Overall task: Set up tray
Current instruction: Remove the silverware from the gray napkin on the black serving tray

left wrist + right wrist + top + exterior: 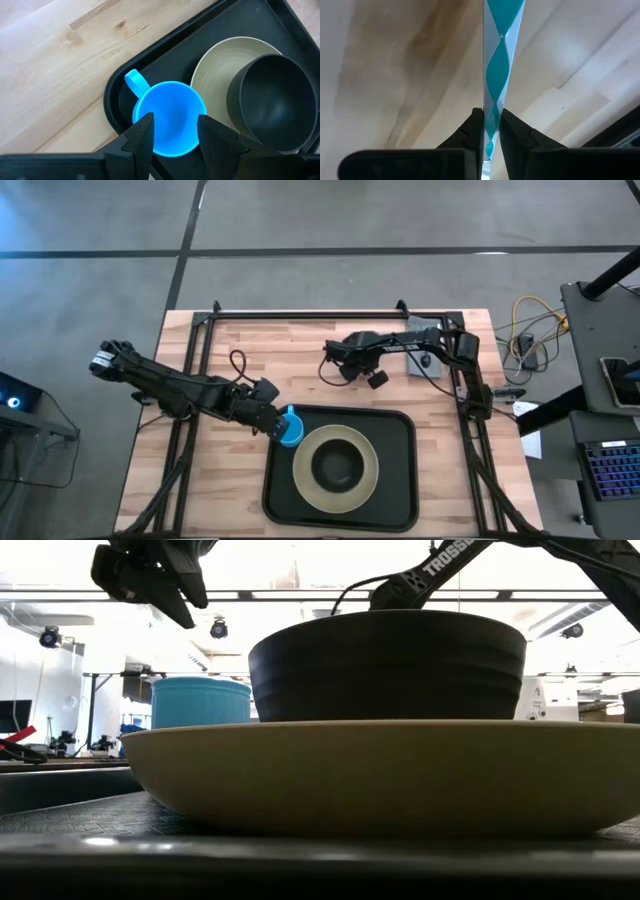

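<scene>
A blue cup (290, 426) stands upright on its base in the far left corner of the black tray (400, 480), its handle (132, 80) pointing at the corner. My left gripper (175, 118) is open just above the cup, fingers to either side of its mouth; the low view shows the gripper (150, 575) clear of the cup (200, 700). A dark bowl (337, 465) sits in a beige plate (305, 470) on the tray. My right gripper (340, 358) hovers over the far middle of the table, shut on a thin teal-and-white patterned thing (502, 50). My right gripper pinches the thin teal-and-white thing between its two fingers (475, 125). The thing shows edge-on and runs out past the fingertips (493, 100), along the fingers, with the wooden table behind it. Which part of it is held cannot be told.
A small grey rectangular thing (425, 362) lies on the wood under the right arm. Black frame rails (300, 313) run along the table's far, left and right sides. Bare wood (230, 345) shows left of the tray and between the tray and the far rail.
</scene>
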